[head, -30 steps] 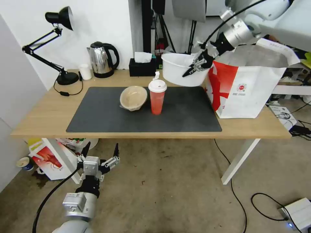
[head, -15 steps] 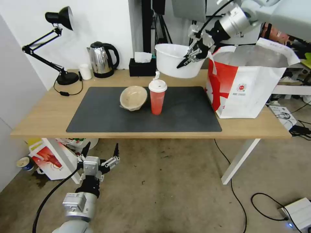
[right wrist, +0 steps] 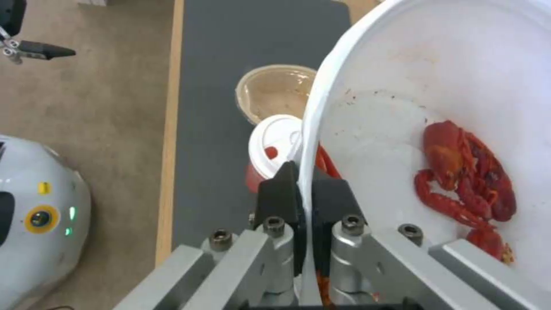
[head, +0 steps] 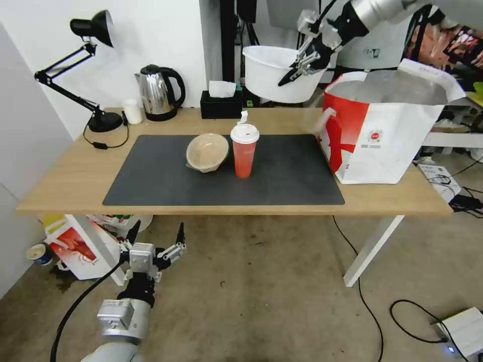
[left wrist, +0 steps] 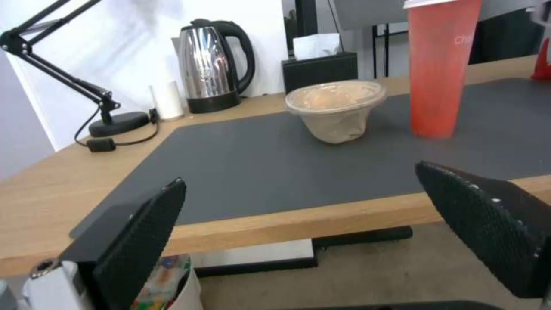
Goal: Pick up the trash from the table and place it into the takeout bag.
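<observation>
My right gripper (head: 297, 69) is shut on the rim of the large white plastic bowl (head: 274, 75), held high above the table's back edge, left of the takeout bag (head: 382, 136). In the right wrist view the bowl (right wrist: 436, 107) holds red crayfish scraps (right wrist: 465, 172), with its rim pinched in my right gripper (right wrist: 304, 189). The red drink cup (head: 244, 151) with white lid and the beige paper bowl (head: 207, 152) stand on the dark mat (head: 282, 176). My left gripper (head: 156, 241) is held open in front of the table's front edge, with its fingers (left wrist: 143, 232) apart.
A black desk lamp (head: 85, 65), small white cup (head: 133, 111), steel kettle (head: 157, 93) and black tissue box (head: 221, 103) line the table's back. A white box with red print (head: 75, 246) stands on the floor under the table's left end. Cables trail on the floor at right.
My right gripper has lifted the white bowl higher and slightly rightward, toward the bag's open top. The bag's near strap handle has dropped. The left arm has not moved.
</observation>
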